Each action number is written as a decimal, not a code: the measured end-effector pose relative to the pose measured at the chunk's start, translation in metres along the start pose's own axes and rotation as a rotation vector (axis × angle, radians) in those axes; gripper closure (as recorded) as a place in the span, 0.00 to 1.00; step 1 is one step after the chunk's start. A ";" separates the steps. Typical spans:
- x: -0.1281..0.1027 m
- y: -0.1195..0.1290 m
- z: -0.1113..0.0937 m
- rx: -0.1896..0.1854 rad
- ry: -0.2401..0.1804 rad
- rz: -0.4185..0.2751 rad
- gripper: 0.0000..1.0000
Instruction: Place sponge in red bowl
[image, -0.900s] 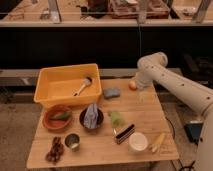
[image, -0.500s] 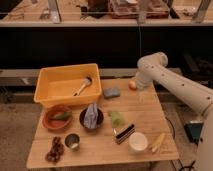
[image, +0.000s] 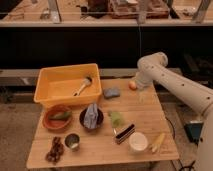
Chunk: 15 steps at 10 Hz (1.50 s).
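The sponge (image: 111, 93), a small grey-blue block, lies on the wooden table (image: 150, 112) just right of the yellow bin. The red bowl (image: 56, 118) stands at the table's left front, below the bin, with something green in it. My gripper (image: 143, 95) hangs from the white arm (image: 170, 82) over the table's back right part, to the right of the sponge and apart from it, with nothing seen in it. An orange ball (image: 132, 85) lies just left of the gripper.
A yellow bin (image: 67, 84) with a brush stands at the back left. A dark bowl (image: 91, 118) with a cloth, a green item (image: 116, 118), a dark bar (image: 124, 133), a white cup (image: 138, 141), a yellow item (image: 157, 142), a metal cup (image: 72, 142) and dark fruit (image: 54, 151) fill the front.
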 end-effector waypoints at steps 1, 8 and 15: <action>0.000 0.000 0.000 0.000 0.000 0.000 0.20; 0.000 0.000 0.000 0.000 0.000 0.000 0.20; -0.009 -0.062 0.031 -0.006 -0.082 0.081 0.20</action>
